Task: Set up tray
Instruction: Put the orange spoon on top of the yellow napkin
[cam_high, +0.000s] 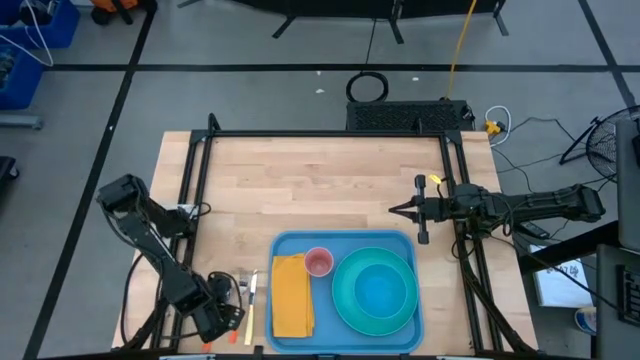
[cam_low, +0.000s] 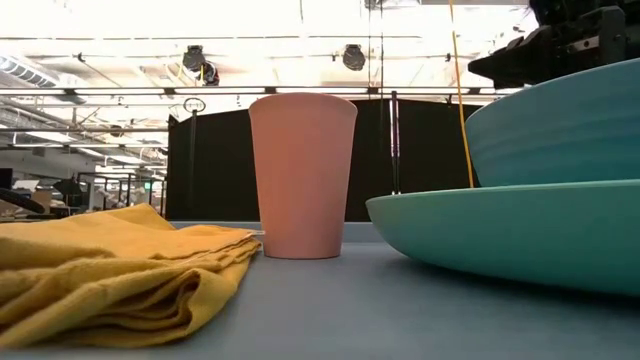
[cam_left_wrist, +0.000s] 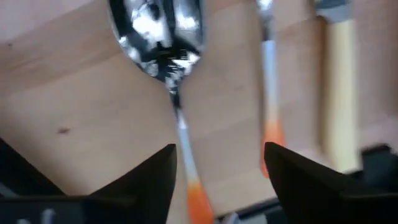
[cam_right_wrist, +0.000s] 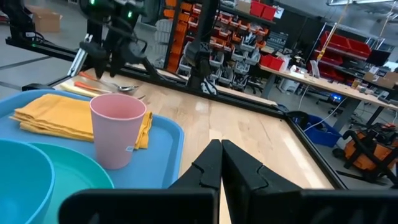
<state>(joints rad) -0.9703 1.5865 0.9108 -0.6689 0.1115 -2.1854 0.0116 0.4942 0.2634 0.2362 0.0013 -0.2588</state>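
A folded yellow cloth (cam_low: 110, 265) lay nearest the low camera. It rested on the light-blue tray (cam_high: 300, 243) at the table's front edge, beside a pink cup, then a teal plate (cam_high: 345, 295) carrying a teal bowl (cam_high: 385, 292). Left of the tray, the left gripper (cam_left_wrist: 217, 165), fingers apart, hung over a spoon (cam_left_wrist: 163, 37). The right gripper (cam_right_wrist: 221, 158) hovered closed beyond the tray.

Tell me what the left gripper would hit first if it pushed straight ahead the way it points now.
Most likely the spoon: the left gripper is open, and the spoon's handle runs between its fingers toward the bowl ahead. The wooden table lies just beneath, so with the gripper pointing almost straight down, it might meet wood first.
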